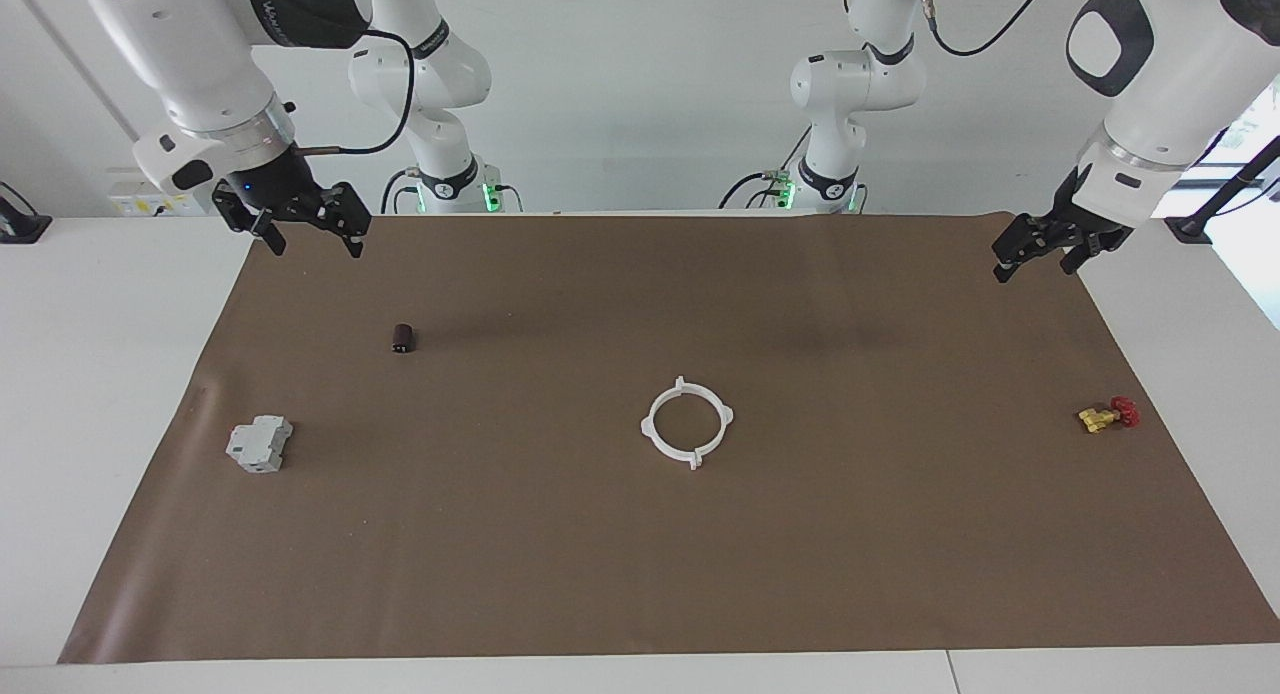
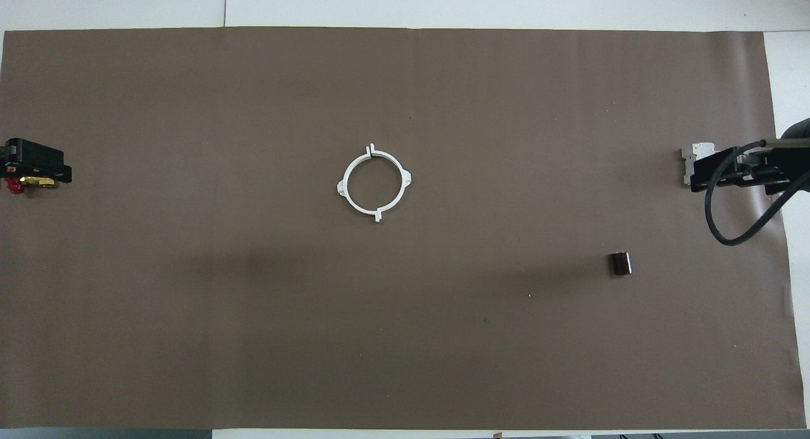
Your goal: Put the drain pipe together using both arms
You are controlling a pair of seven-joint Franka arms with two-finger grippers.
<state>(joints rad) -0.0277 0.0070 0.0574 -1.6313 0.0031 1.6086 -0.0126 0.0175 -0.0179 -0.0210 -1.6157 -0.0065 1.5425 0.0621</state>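
The drain pipe (image 1: 648,424) lies on the middle of the brown mat as one white ring with four small tabs, its two half-arcs closed together; it also shows in the overhead view (image 2: 354,204). My right gripper (image 1: 312,242) is open and empty, raised over the mat's edge at the right arm's end, also in the overhead view (image 2: 728,173). My left gripper (image 1: 1035,266) is open and empty, raised over the mat's edge at the left arm's end, also in the overhead view (image 2: 38,167). Both are far from the ring.
A grey blocky part (image 1: 259,444) and a small dark cylinder (image 1: 403,338) lie toward the right arm's end. A small yellow and red fitting (image 1: 1105,415) lies toward the left arm's end. The brown mat (image 1: 640,574) covers most of the white table.
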